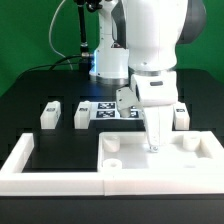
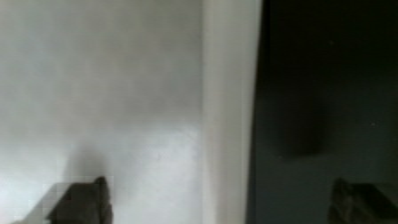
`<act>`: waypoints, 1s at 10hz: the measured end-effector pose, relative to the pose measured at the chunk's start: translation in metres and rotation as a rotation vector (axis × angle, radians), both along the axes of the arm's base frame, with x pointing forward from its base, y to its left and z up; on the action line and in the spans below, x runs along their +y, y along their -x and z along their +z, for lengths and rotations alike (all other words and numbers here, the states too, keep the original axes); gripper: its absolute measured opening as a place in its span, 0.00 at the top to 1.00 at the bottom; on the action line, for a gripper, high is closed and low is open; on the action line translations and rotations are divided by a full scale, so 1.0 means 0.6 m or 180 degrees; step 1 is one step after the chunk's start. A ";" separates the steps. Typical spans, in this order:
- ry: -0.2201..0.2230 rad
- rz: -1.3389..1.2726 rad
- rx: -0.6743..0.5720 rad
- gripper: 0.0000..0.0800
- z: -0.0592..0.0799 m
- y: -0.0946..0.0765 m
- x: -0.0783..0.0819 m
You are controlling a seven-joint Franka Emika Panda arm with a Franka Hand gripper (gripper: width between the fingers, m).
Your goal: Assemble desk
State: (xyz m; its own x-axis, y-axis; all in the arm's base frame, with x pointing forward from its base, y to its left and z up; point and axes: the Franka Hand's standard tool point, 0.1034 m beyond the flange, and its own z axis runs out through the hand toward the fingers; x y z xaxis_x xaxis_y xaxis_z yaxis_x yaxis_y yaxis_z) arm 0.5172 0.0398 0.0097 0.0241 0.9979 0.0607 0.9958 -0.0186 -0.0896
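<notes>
The white desk panel (image 1: pixel 165 165) lies flat at the front of the table, with round corner sockets (image 1: pixel 112 144) facing up. My gripper (image 1: pixel 155 143) points straight down at the panel's far rim. In the wrist view the panel (image 2: pixel 107 100) fills one side, and its raised rim (image 2: pixel 231 100) runs between my dark fingertips (image 2: pixel 80 200). My gripper (image 2: pixel 222 205) is open and straddles the rim without touching it. Three tagged block legs stand behind the panel: two at the exterior view's left (image 1: pixel 50 114) (image 1: pixel 82 116) and one at the right (image 1: pixel 180 116).
The marker board (image 1: pixel 105 108) lies behind the panel, between the legs. The low white border wall (image 1: pixel 25 160) runs along the exterior view's left and front. The black table (image 2: pixel 329 80) shows beyond the rim. The arm's base (image 1: pixel 110 60) stands at the back.
</notes>
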 end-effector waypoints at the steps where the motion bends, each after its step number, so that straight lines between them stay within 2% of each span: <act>1: 0.0000 -0.0001 0.0001 0.20 0.000 0.000 0.000; 6: 0.0001 -0.0014 0.0000 0.19 0.000 0.000 0.000; 8: 0.0073 -0.0487 -0.0047 0.19 0.033 0.005 0.005; 10: 0.0123 -0.0967 -0.0055 0.19 0.051 0.007 0.021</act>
